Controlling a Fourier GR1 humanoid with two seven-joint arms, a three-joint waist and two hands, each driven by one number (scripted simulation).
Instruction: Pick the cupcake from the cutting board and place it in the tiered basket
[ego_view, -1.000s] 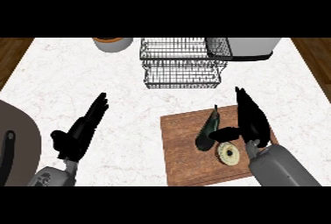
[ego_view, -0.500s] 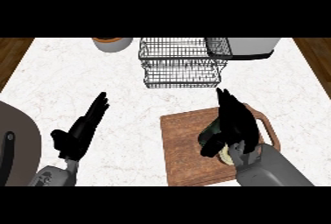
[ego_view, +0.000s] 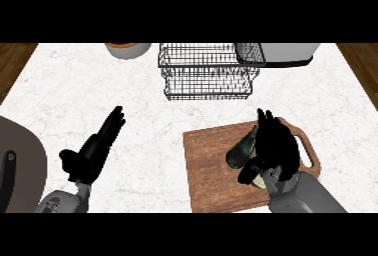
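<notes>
The cupcake (ego_view: 259, 181) sits on the wooden cutting board (ego_view: 210, 170) at the lower right, and only a pale sliver of it shows. My right hand (ego_view: 279, 150) hovers right over it, fingers straight and pointing away, thumb (ego_view: 251, 173) down beside the cupcake. I see no fingers curled round the cupcake. My left hand (ego_view: 92, 152) rests open at the lower left, fingers up. The black wire tiered basket (ego_view: 210, 70) stands at the back centre.
A dark green oval item (ego_view: 241, 150) lies on the board, just left of my right hand. A bowl (ego_view: 127, 49) and a white appliance (ego_view: 289, 52) flank the basket. A grey round pan (ego_view: 16, 167) sits at the left edge.
My right hand has moved left and lower over the board, and now covers most of the cupcake that showed plainly a second ago. The left hand has stayed still.
</notes>
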